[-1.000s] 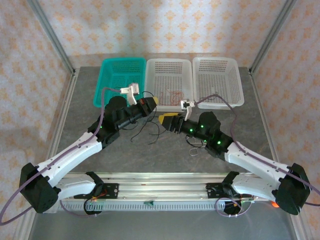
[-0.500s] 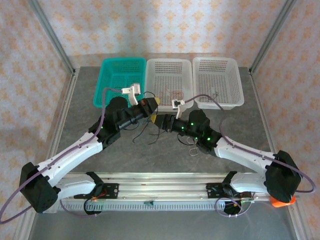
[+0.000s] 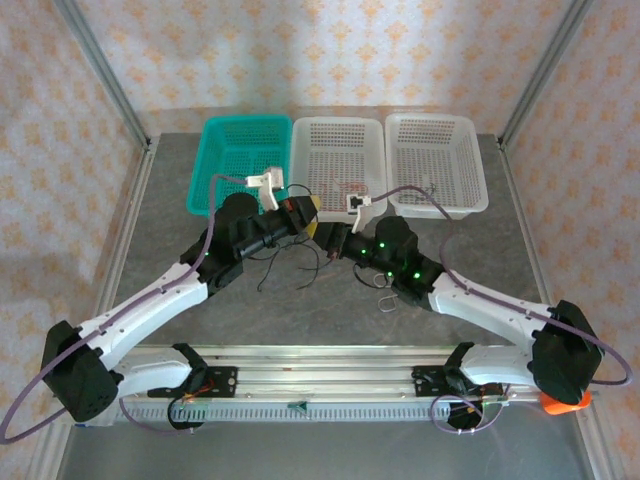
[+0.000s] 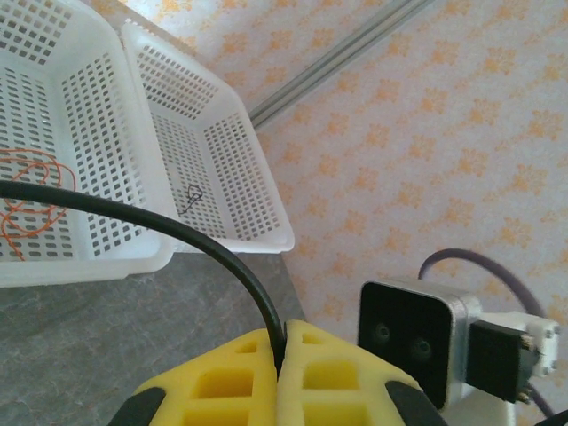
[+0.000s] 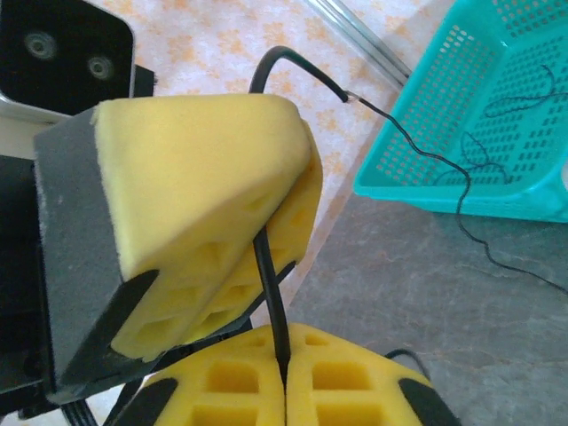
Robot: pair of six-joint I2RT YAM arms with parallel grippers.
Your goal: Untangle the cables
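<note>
A loose tangle of thin black cables (image 3: 300,262) lies on the grey table between the two arms. My left gripper (image 3: 308,214) and right gripper (image 3: 331,238) meet high above it, nearly touching. In the left wrist view the yellow pads (image 4: 284,335) are shut on a black cable (image 4: 177,229) that arcs off to the left. In the right wrist view my right gripper (image 5: 284,357) is shut on the same kind of black cable (image 5: 269,284), which runs up behind the left gripper's yellow finger (image 5: 213,177). An orange-red cable (image 3: 345,188) lies in the middle white basket (image 3: 338,127).
A teal basket (image 3: 214,170) stands at the back left with thin black wire (image 5: 501,106) in it. Another white basket (image 3: 436,121) stands at the back right. A pair of silver scissors lies on the table under the right arm.
My right arm has swung left to meet the left gripper, and its jaws have closed on the black cable. The left gripper stays shut, practically where it was.
</note>
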